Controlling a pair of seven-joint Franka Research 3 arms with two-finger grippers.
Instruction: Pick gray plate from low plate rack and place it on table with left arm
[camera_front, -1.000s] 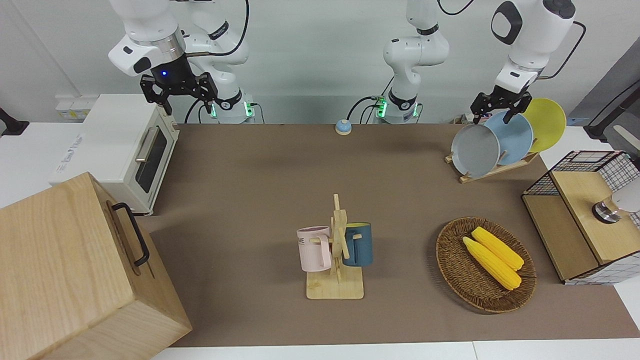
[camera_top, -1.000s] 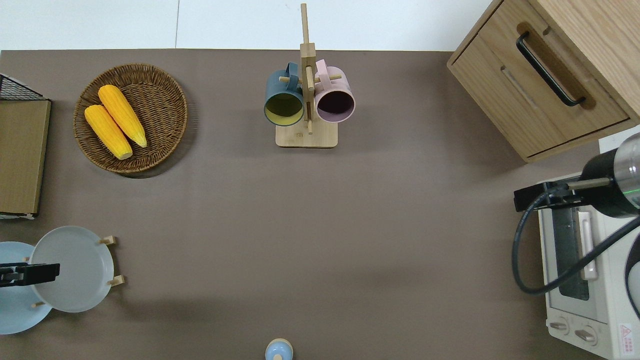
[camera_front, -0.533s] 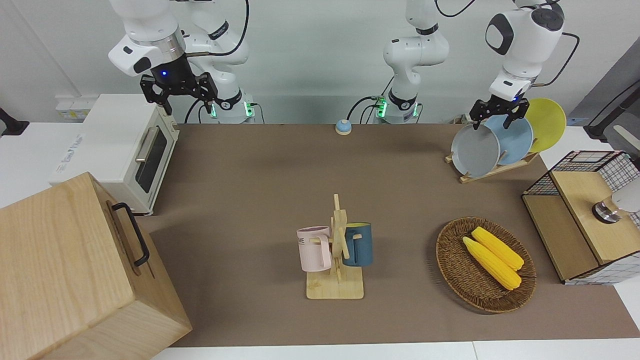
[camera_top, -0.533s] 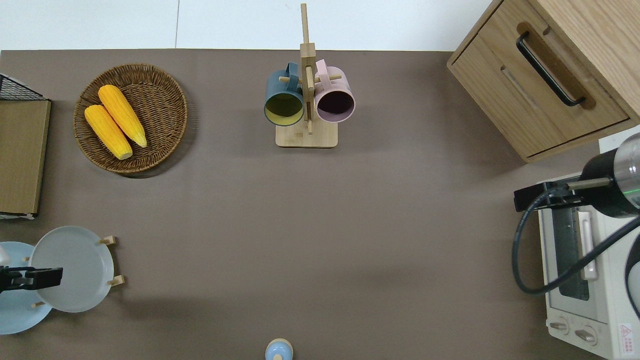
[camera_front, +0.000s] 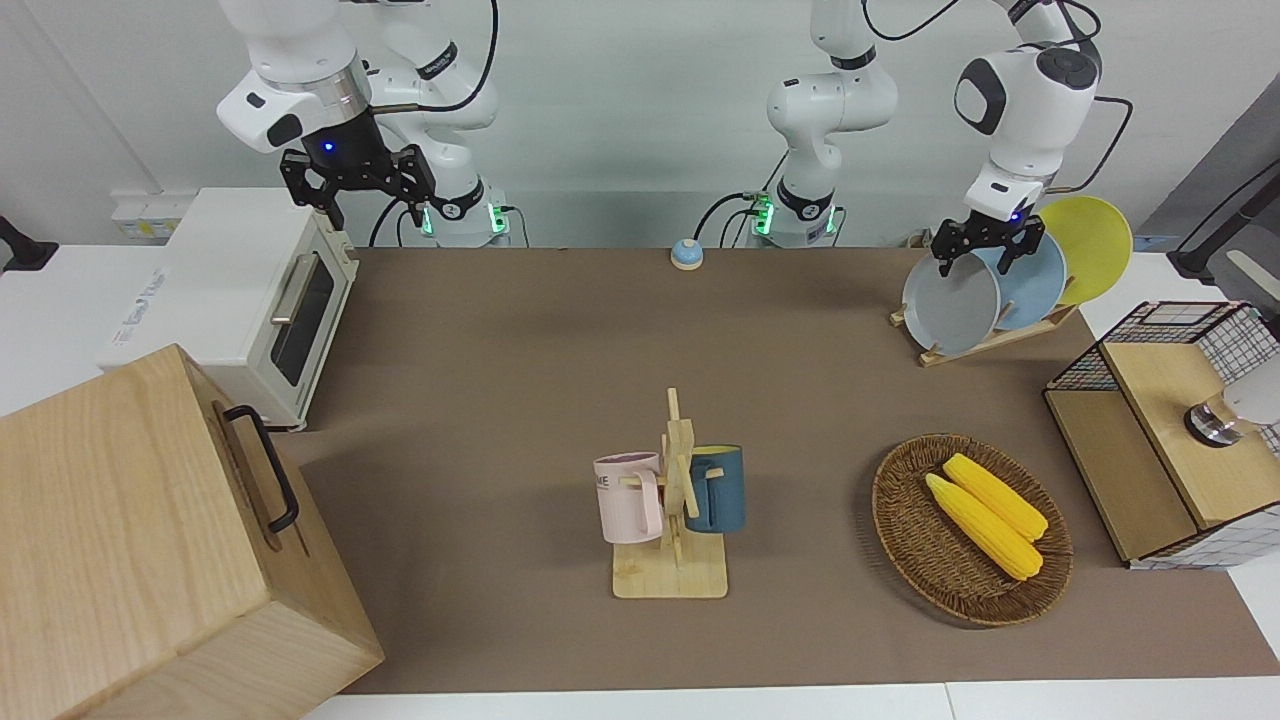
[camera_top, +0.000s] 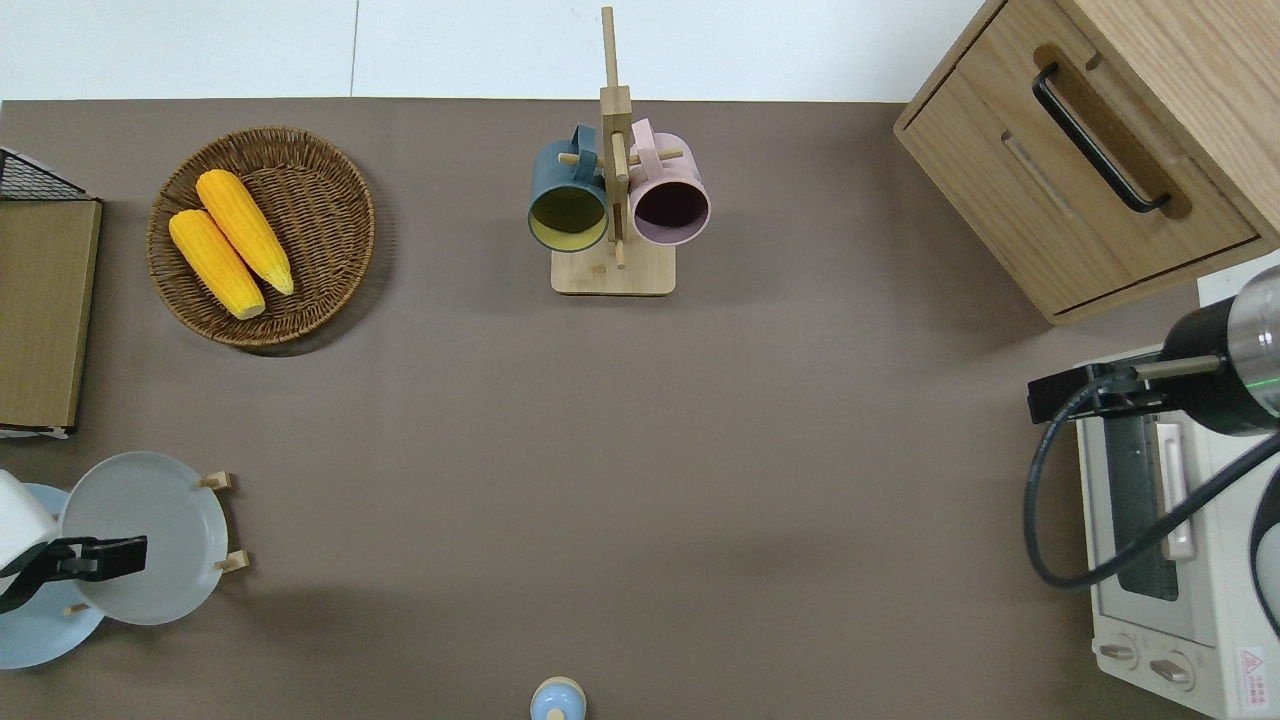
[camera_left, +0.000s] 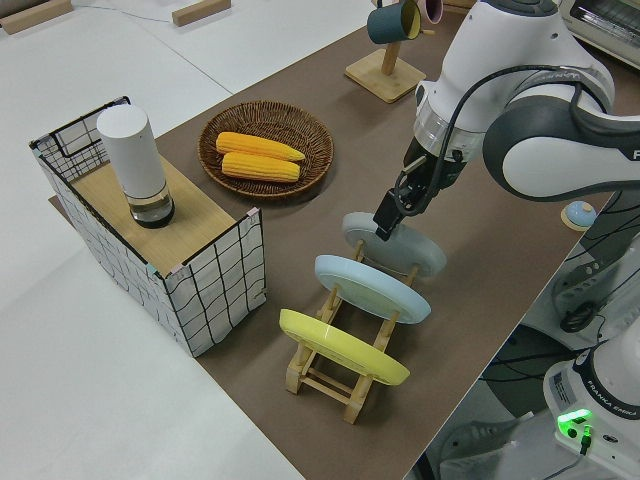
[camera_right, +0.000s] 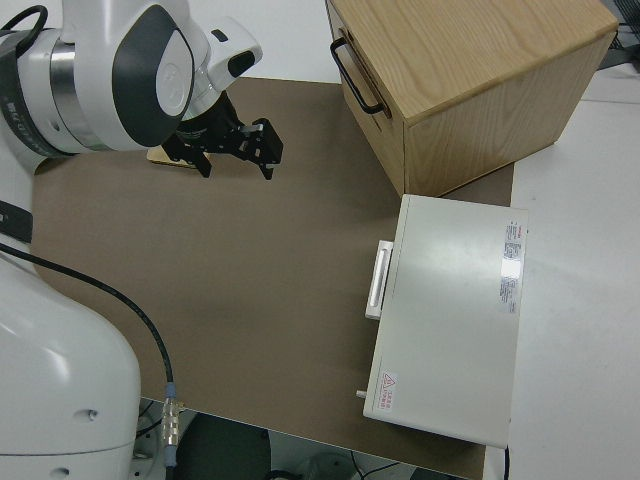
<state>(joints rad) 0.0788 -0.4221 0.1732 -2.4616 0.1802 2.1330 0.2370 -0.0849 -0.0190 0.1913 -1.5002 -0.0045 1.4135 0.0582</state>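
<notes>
Gray plate sat tilted in the wooden rack near the table's corner at the left arm's end. Left gripper was at its top rim, fingers spread astride, holding nothing. Step looked like pre-grasp; next: lower slightly, close on the rim, lift clear. Right arm parked.

Bright, even indoor light falls from above in all four views, with no dark corners. On the brown worktop shadows are soft and short: a faint one hugs the wicker basket on the side nearer the robots, another lies beside the wooden cabinet. The matte sheet gives no glare. The white toaster oven and the white surround look very bright, close to washed out. Focus is sharp throughout. Straight edges bow slightly toward the frame borders in the front view.
</notes>
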